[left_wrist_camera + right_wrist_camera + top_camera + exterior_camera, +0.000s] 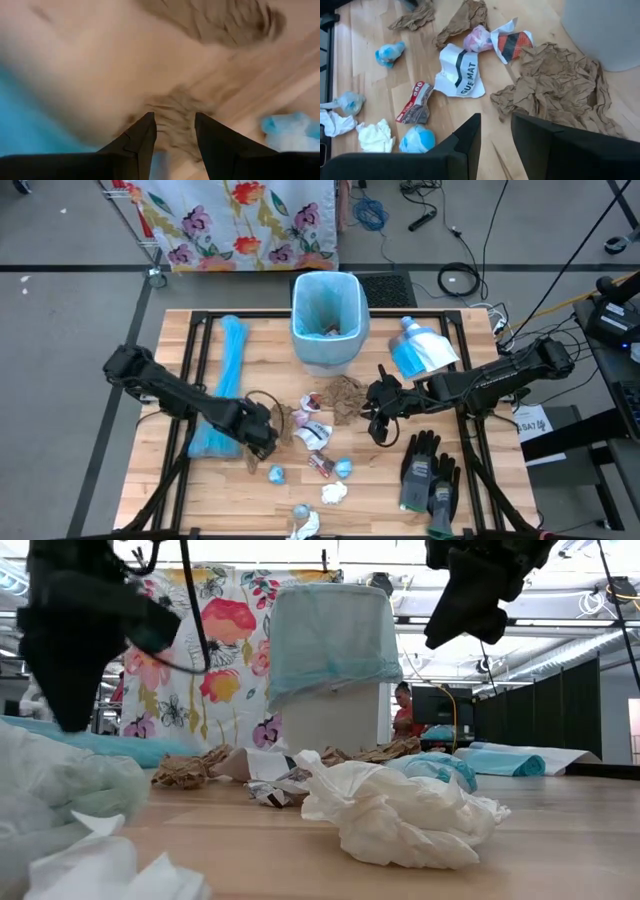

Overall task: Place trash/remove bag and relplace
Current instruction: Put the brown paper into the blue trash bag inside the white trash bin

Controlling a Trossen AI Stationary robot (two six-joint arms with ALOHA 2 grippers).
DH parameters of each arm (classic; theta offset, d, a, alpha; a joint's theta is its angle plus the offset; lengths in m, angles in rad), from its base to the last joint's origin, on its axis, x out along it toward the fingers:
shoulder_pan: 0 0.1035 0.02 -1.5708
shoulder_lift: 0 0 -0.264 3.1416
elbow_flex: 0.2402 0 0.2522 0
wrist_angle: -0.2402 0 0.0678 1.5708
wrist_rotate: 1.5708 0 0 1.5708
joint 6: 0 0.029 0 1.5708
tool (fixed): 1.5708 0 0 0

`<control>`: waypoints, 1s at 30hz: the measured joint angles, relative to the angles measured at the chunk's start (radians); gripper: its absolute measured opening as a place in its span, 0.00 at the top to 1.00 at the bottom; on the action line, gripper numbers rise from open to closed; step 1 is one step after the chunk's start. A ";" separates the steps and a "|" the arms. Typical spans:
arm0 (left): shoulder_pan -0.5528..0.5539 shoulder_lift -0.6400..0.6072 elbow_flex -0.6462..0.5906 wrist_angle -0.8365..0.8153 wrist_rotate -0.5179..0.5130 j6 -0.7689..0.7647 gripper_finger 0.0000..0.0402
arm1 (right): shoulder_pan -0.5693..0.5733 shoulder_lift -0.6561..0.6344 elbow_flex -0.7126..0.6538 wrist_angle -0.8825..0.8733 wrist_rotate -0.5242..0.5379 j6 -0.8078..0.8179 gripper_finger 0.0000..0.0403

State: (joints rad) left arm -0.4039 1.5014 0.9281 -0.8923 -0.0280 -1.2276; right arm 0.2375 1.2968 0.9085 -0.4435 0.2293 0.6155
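Observation:
The trash lies scattered mid-table: a big crumpled brown paper (pixel 345 395) (pixel 555 85), a white printed wrapper (pixel 457 72), blue wads (pixel 343 468) and white tissue (pixel 333 492) (pixel 400 815). The white bin (pixel 327 320), lined with a pale blue bag, stands at the far middle. My left gripper (pixel 264 438) (pixel 174 130) points down, open, over a small brown paper wad (pixel 172 112); its view is blurred, and whether it touches I cannot tell. My right gripper (pixel 380 418) (pixel 496 132) hangs open above the table beside the big brown paper.
A roll of blue bags (pixel 225 385) lies along the left side under my left arm. A blue-and-white packet (pixel 420 350) sits right of the bin. A pair of grey-black gloves (pixel 430 475) lies near the right front. A floral cloth (pixel 240 220) hangs beyond the table.

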 joint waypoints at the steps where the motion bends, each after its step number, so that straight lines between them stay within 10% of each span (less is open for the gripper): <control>1: -0.008 0.021 -0.004 0.020 0.006 -0.002 0.65 | 0.003 0.000 0.000 0.000 0.000 0.000 0.75; 10: -0.065 0.200 0.001 0.095 0.011 -0.049 0.67 | 0.028 0.000 0.000 -0.002 0.002 0.000 0.75; 15: -0.074 0.225 0.009 0.119 0.028 -0.050 0.90 | 0.027 0.000 0.000 -0.002 0.003 0.001 0.75; 30: -0.066 -0.088 0.270 -0.297 -0.210 -0.049 0.99 | 0.024 0.000 0.000 0.007 0.009 -0.006 0.75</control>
State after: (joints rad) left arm -0.4703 1.4135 1.1979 -1.1894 -0.2376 -1.2770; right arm 0.2610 1.2966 0.9085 -0.4361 0.2379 0.6095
